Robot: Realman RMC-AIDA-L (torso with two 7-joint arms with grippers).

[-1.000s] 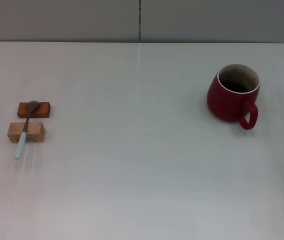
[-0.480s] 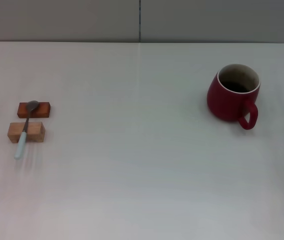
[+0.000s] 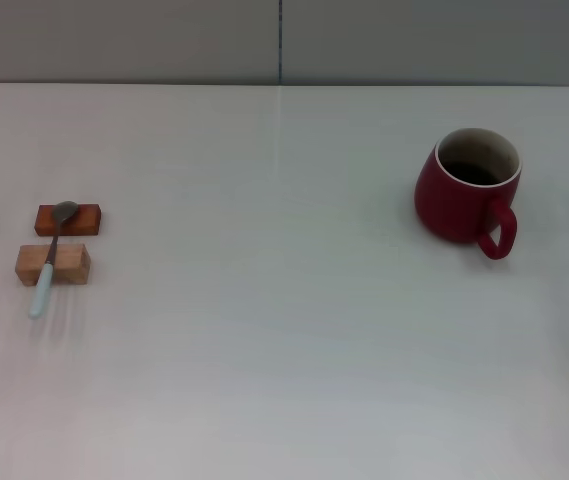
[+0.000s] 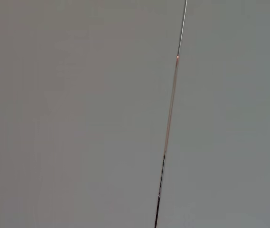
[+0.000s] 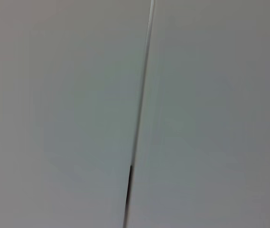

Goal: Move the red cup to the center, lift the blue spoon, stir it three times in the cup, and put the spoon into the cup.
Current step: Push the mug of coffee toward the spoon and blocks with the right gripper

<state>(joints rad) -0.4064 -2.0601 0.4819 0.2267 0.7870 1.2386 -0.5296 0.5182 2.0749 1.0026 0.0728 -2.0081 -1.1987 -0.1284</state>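
Neither tool shows; red cup (image 3: 464, 185) and blue spoon (image 3: 50, 256) sit well apart, unlabelled.

We see a pale, plain surface (image 3: 284, 330) filling most of the head view. On its left side sit two small wooden blocks, close together but apart: a reddish-brown block (image 3: 68, 219) farther back and a lighter tan block (image 3: 53, 264) nearer us. Behind the surface stands a grey wall (image 3: 164, 40), split by a thin vertical seam (image 3: 281, 40). Both wrist views show only grey panels with a seam (image 4: 170, 114).
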